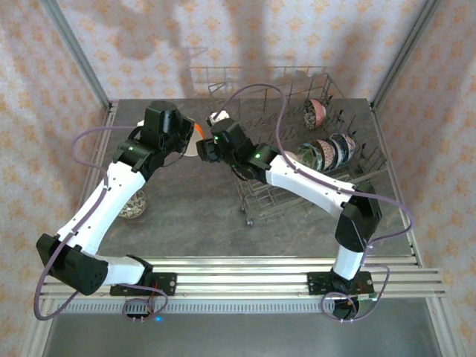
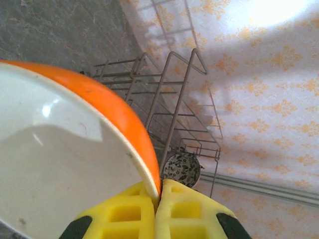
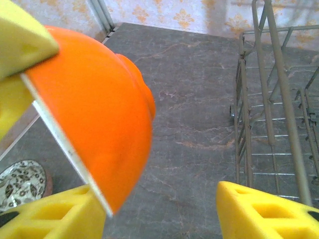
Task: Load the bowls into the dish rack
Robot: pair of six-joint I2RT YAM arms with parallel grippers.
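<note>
A bright orange bowl (image 2: 107, 107) with a white inside hangs tilted on its side, and my left gripper (image 2: 159, 196) is shut on its rim. In the top view this bowl (image 1: 198, 130) is held over the table, just left of the dish rack (image 1: 260, 71). My right gripper (image 3: 159, 214) stands open under the bowl (image 3: 99, 109). The bowl's lower rim lies against the inner side of its left finger (image 3: 50, 216), and its right finger is well apart. Several patterned bowls (image 1: 327, 152) stand on edge in the rack, with one more (image 1: 318, 111) further back.
A dark leaf-patterned bowl (image 1: 132, 207) sits on the grey table by the left arm; it also appears in the right wrist view (image 3: 20, 184). The rack's wire side (image 3: 271, 99) rises close on the right. Patterned walls and metal posts enclose the table.
</note>
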